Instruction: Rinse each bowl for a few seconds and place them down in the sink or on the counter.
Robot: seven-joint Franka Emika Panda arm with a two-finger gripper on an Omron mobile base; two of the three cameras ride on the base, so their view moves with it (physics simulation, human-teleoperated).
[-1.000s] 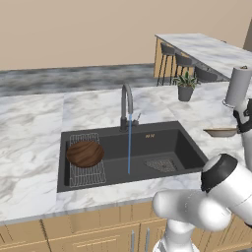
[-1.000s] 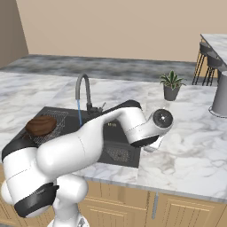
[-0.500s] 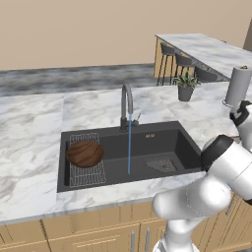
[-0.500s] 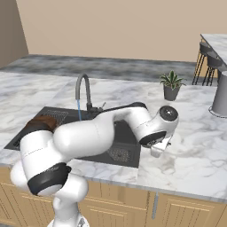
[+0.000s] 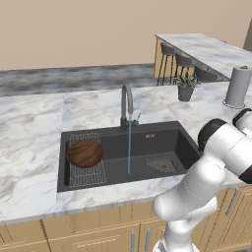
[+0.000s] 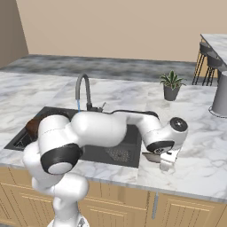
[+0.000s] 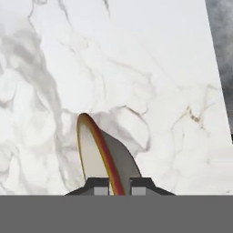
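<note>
From the left base view, the dark brown bowl [image 5: 85,153] rests on the wire rack [image 5: 87,170] at the sink's [image 5: 162,142] left end. Over on the right base view, the gripper [image 6: 165,165] hangs above the counter [image 6: 199,155] just right of the sink, the tan bowl [image 6: 152,157] at its fingers. Down the hand view, both fingertips [image 7: 97,186] are pinched on that bowl's rim, which stands edge-on between them.

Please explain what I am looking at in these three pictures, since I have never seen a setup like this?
This is a rendered kitchen with a white robot arm on a mobile base. Two pictures come from cameras behind the arm, left and right; the third looks along its gripper. Water runs from the tap into the black sink, where a brown bowl sits on a wire rack. The gripper is shut on the rim of a tan bowl, just above the marble counter right of the sink. A plant stands behind.
</note>
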